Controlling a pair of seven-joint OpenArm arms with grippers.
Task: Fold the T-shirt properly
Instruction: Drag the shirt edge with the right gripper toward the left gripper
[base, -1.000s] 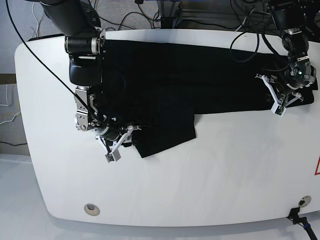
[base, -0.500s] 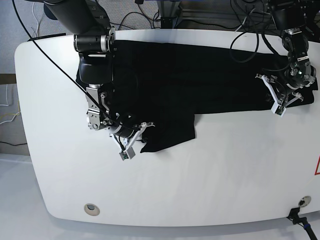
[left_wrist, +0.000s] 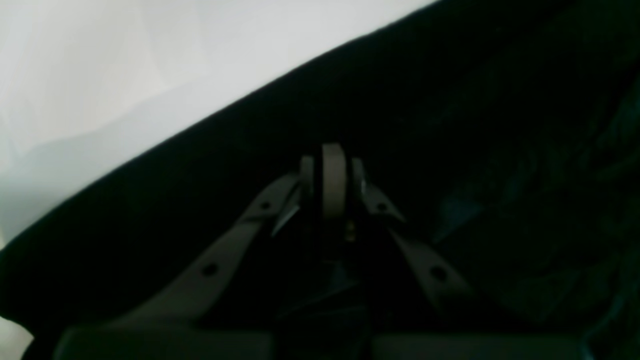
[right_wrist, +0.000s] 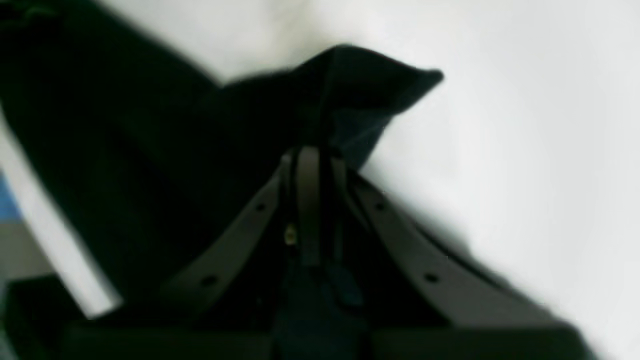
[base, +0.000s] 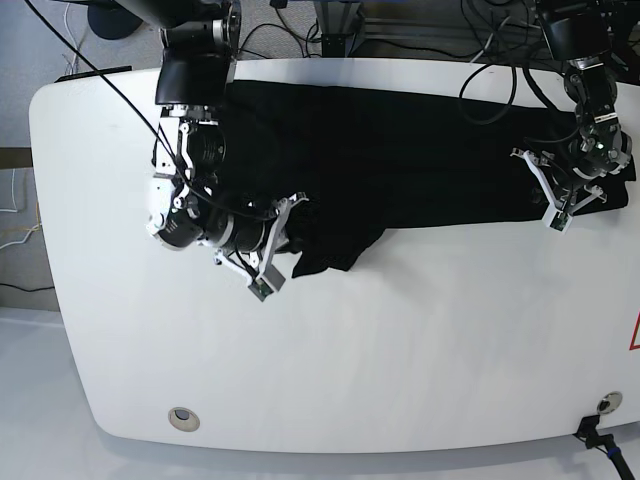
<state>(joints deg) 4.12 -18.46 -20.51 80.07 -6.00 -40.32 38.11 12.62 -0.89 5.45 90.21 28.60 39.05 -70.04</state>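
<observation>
White tabletop (base: 400, 350) was seen filling the base view, with cables behind its far edge. Across its far half the T-shirt (base: 400, 150) was spread, black, its long axis running side to side; no print could be made out. One flap (base: 335, 250) hung toward the near edge, near the shirt's left-of-view end. The right gripper (base: 275, 255) was closed on that flap's corner, the cloth raised in a peak (right_wrist: 360, 80) above the jaws in the right wrist view. The bulk of the shirt lay beyond and to the view's right of that gripper, so a fold would likely be carried that way. At the opposite end, the left gripper (base: 562, 200) was shut and still above the shirt.
</observation>
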